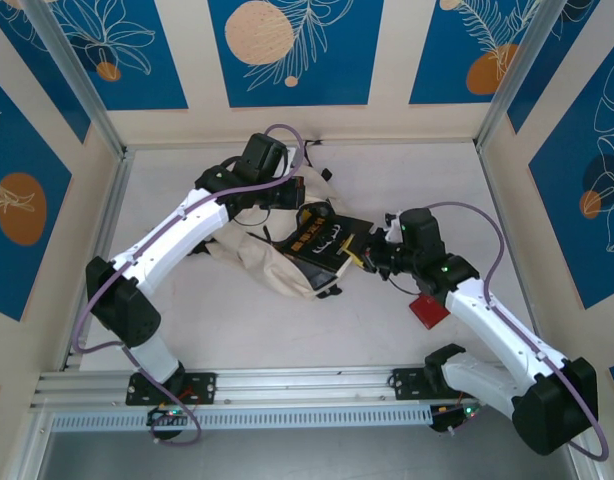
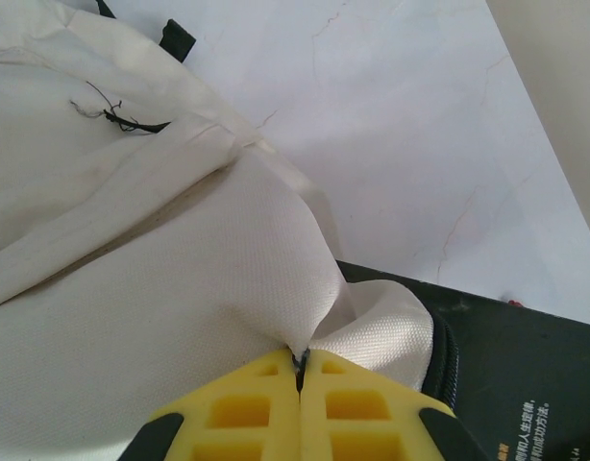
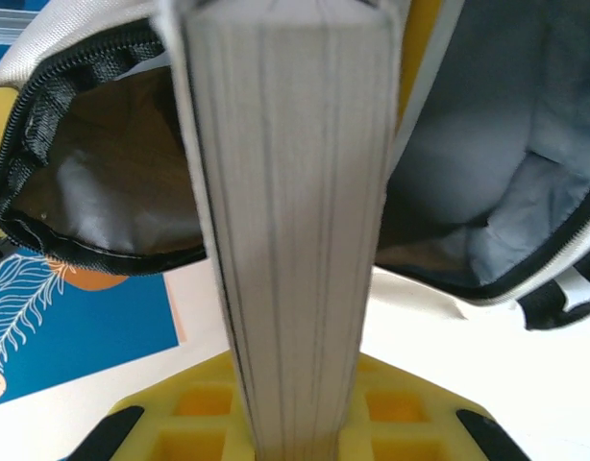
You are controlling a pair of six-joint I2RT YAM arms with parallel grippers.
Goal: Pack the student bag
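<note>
Ok so the cream canvas backpack [image 1: 257, 262] lies slumped mid-way across the white table [image 1: 407, 170], with its mouth facing roughly 3 o'clock in the top view. The left gripper [image 2: 300, 370] is pressed tight together on a fold of the cream fabric right by the zipper edge. It comes in from about 9 o'clock of the bag and lifts the upper lip. The right gripper [image 1: 372, 256] is pinching the thick black-covered book [image 1: 325, 242] by its near end, one pad on each cover.

The bit that matters: from the right gripper the backpack sits at 9 to 10 o'clock, and the book's long axis runs along that same line, straight at the opening. On the right wrist camera the page edge stands dead centre with the dark zippered mouth gaping either side, so the far end looks at or just inside it. Can't tell how deep.

My guess is the next move is a plain push along the book's own length by the right arm, since the left only props the mouth. The likely snag, I'd say, is a corner catching the zipper lip.

A small red flat thing [image 1: 428, 311] lies at 5 o'clock of the right gripper, well apart from the bag.
</note>
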